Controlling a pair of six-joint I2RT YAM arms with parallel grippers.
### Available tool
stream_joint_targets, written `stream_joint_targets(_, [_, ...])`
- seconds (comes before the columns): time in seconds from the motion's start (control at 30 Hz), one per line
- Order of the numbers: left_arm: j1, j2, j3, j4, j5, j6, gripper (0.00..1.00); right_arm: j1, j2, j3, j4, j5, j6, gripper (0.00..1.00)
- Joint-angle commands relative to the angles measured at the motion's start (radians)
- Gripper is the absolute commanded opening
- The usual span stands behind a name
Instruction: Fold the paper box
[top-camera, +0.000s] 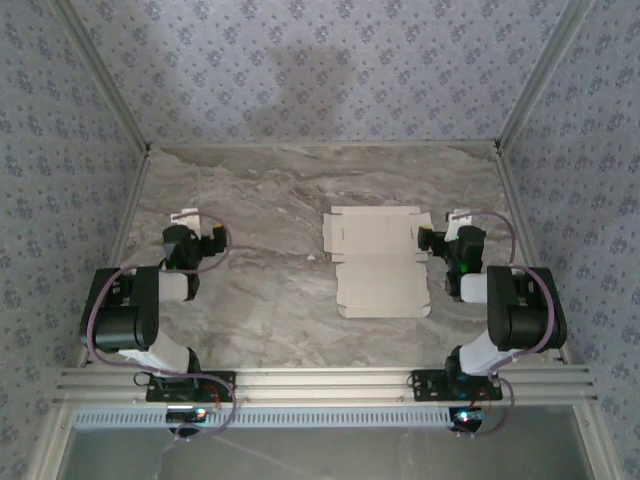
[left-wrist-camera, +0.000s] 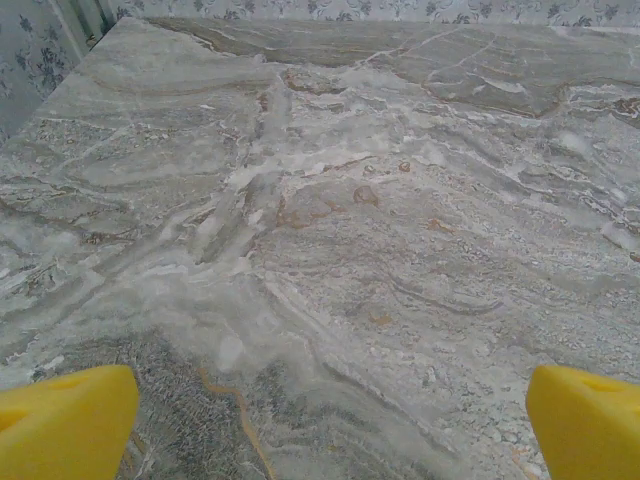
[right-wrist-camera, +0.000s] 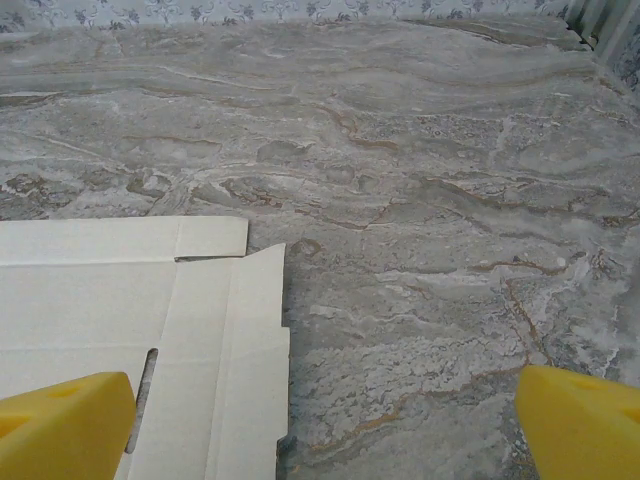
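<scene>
Light: soft, even, fairly bright from above | Shadows: faint; dim patch on back wall (top-camera: 300, 95) | Focus: tabletop (left-wrist-camera: 330, 230) veins crisp, top view slightly soft

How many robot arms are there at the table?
2. The left arm stands at the near left edge of the table. The right arm stands at the near right edge, reaching beside the flat, unfolded paper box. None seems hidden.
</scene>
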Motion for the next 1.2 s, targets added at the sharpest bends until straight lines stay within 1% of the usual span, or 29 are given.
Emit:
stream_joint_targets(0.0, [-0.005, -0.008, 0.000, 0.017, 0.007, 0.017, 1.00, -0.011, -0.010, 0.006, -0.005, -0.021, 0.005, 1.00])
stream_joint_targets(0.2, [-0.004, -0.008, 0.002, 0.015, 0.009, 0.016, 0.99, -0.023, -0.010, 0.009, -0.005, -0.045, 0.008, 1.00])
stream_joint_targets(0.3, [0.019, -0.008, 0.004, 0.008, 0.048, 0.001, 0.99, -0.034, -0.008, 0.009, -0.005, -0.062, 0.010, 1.00])
stream_joint_targets(0.53, [0.014, -0.009, 0.004, 0.009, 0.038, 0.004, 1.00, -0.046, -0.007, 0.011, -0.007, -0.085, 0.013, 1.00])
stream_joint_targets(1.0, [0.017, -0.012, 0.006, 0.001, 0.051, 0.005, 0.99, -0.032, -0.008, 0.005, -0.002, -0.076, 0.008, 1.00])
stream_joint_targets(1.07, [0.016, -0.039, 0.026, -0.039, 0.123, 0.036, 0.99, -0.031, -0.010, 0.003, 0.003, -0.074, 0.007, 1.00])
stream_joint_targets(1.1, [0.007, -0.069, 0.055, -0.116, 0.139, 0.055, 1.00, -0.028, -0.013, -0.002, 0.008, -0.078, 0.003, 1.00])
stream_joint_targets(1.17, [-0.033, -0.131, 0.109, -0.264, 0.073, 0.079, 0.99, -0.027, -0.046, 0.015, -0.046, -0.144, -0.020, 1.00])
